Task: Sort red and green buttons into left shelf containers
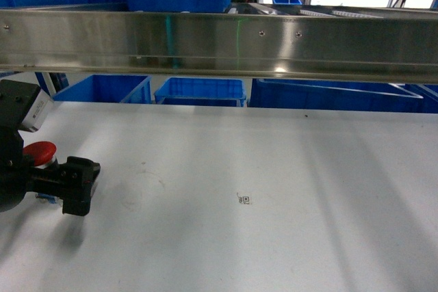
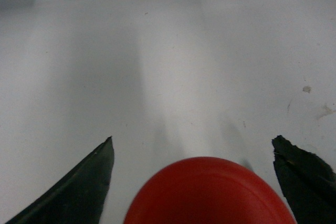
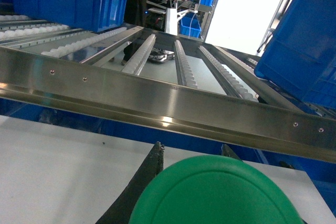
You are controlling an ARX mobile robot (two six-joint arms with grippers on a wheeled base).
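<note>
The red button sits at the near left of the worktop, between the spread fingers of the left hand. The green button fills the right wrist view; whether the right hand clamps it, I cannot tell. Both look light, stiff and smooth-capped, so the white and blue body seems the safer place to hold.

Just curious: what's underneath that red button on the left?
The white table lies under the red button. Its lower body is hidden behind the left hand and the cap, so contact can't be seen.

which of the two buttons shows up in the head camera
The red button, at the table's left edge by the left gripper. The green button shows only in the right wrist view, filling its lower edge.
</note>
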